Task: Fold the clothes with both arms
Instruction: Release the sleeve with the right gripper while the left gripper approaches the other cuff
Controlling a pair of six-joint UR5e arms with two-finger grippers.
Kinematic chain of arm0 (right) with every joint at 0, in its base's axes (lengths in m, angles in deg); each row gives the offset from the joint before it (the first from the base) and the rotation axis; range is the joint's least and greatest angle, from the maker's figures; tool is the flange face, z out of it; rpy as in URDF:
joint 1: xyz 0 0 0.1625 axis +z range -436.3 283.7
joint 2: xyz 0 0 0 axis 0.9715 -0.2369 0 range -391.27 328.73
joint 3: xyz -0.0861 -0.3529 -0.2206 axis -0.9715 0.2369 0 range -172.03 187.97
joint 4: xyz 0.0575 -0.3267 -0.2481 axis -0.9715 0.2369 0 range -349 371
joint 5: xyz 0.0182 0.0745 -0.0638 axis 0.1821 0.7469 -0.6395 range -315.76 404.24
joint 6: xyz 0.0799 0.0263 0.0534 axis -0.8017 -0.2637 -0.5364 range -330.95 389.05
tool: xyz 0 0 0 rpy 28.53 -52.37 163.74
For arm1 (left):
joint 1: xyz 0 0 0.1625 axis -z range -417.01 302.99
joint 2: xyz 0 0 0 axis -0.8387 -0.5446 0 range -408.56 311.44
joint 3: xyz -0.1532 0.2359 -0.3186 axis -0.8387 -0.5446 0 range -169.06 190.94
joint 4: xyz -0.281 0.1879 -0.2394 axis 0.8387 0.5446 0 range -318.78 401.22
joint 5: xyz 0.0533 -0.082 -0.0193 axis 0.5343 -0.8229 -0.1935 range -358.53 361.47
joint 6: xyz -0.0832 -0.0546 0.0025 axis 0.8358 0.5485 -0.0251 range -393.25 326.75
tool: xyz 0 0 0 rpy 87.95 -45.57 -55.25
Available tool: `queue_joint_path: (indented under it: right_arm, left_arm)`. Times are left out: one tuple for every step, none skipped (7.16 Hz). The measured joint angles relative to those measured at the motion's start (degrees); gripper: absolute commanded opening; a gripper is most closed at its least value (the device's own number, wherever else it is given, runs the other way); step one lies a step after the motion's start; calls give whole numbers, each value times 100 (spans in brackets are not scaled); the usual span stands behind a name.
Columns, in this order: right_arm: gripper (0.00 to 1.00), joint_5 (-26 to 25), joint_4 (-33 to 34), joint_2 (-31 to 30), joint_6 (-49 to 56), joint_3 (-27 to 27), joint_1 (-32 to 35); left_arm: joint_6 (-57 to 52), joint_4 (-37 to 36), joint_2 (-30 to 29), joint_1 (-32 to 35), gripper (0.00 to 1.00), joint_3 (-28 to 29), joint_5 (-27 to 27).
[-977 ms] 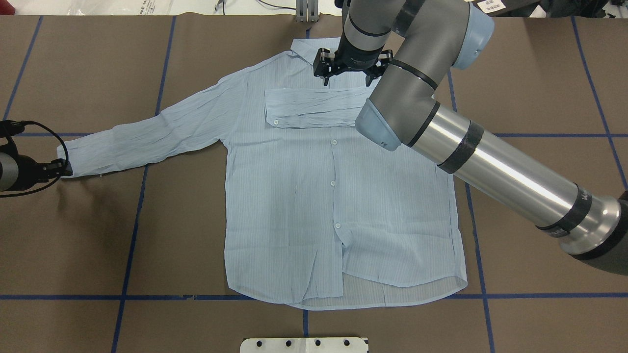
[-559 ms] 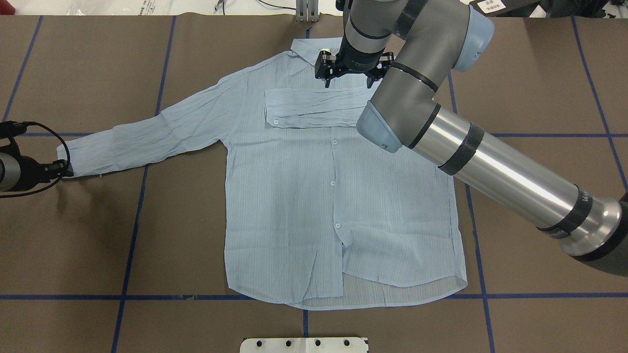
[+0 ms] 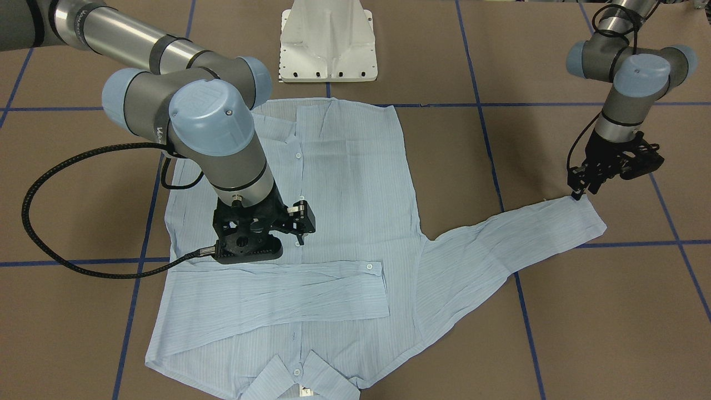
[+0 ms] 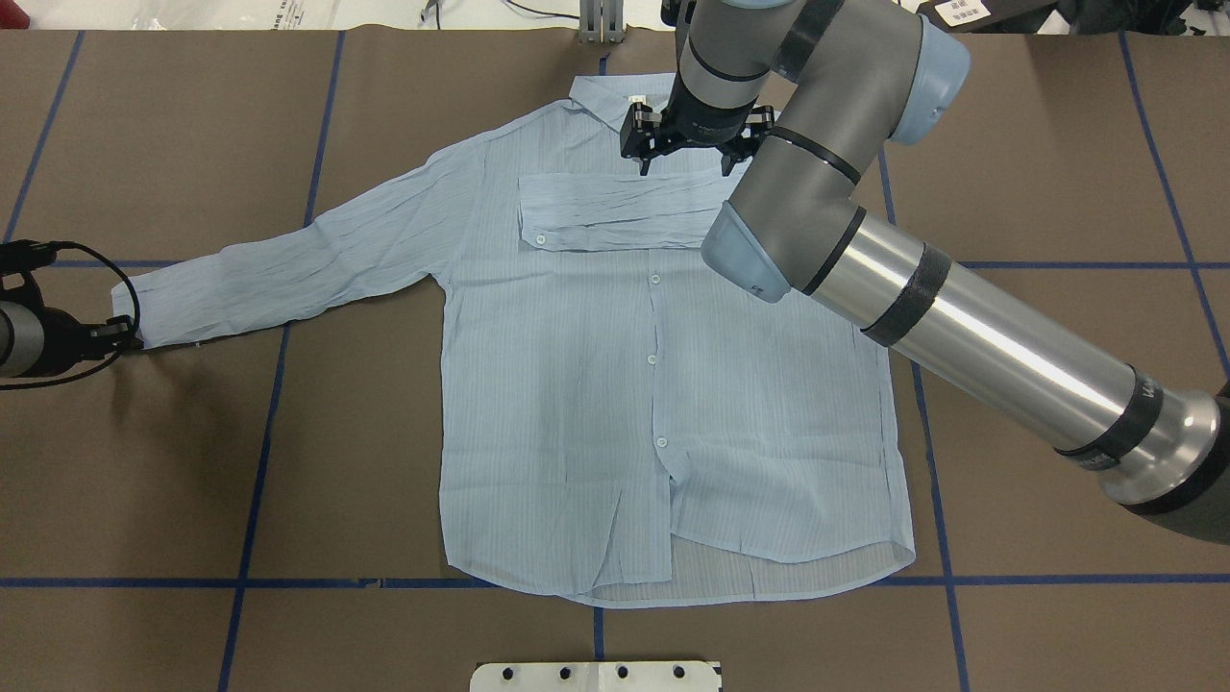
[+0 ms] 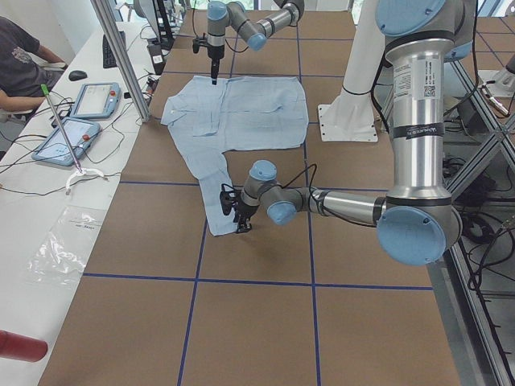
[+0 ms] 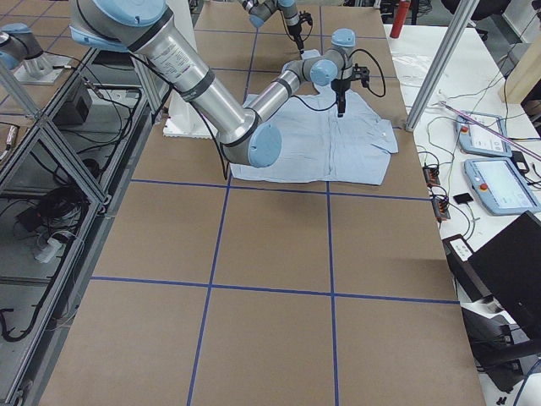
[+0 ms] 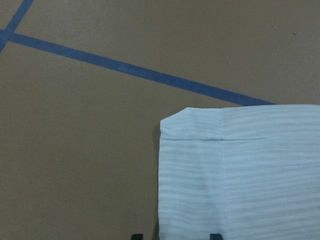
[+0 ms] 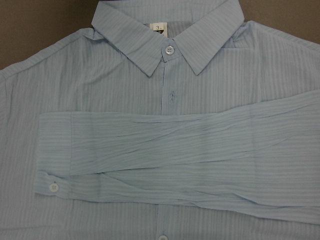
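The light-blue striped shirt (image 4: 615,384) lies flat, front up, collar (image 8: 167,30) on the far side from the robot. One sleeve (image 4: 615,211) is folded across the chest. The other sleeve (image 4: 288,269) stretches out toward my left arm. My left gripper (image 4: 125,333) is low at that sleeve's cuff (image 7: 240,170). Its two fingertips are apart at the cuff's edge, so it is open. My right gripper (image 4: 687,154) hangs open above the chest between the collar and the folded sleeve (image 8: 175,150). It holds nothing.
The brown table is crossed by blue tape lines (image 4: 259,404). The white pedestal base (image 3: 329,41) stands by the shirt's hem. My right arm's long forearm (image 4: 961,327) spans the shirt's right side. A person (image 5: 20,56) sits at a side desk with tablets (image 5: 68,137).
My right gripper has shifted slightly over the chest, still open. The left gripper stays at the cuff. The shirt has not moved.
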Motion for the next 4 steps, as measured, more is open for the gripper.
queue_joint_path:
  right_arm:
    - [100, 0, 0, -6, 0, -3, -1]
    - [100, -2, 0, -19, 0, -15, -2]
    - [100, -2, 0, -34, 0, -32, -2]
    - [100, -2, 0, -40, 0, -36, -2]
  left_arm:
    - [-4, -2, -17, -3, 47, 22, 0]
    - [-5, -1, -33, -12, 40, 47, 2]
    - [-6, -4, -43, -20, 32, 63, 6]
    - [-5, -5, -46, -23, 20, 68, 8]
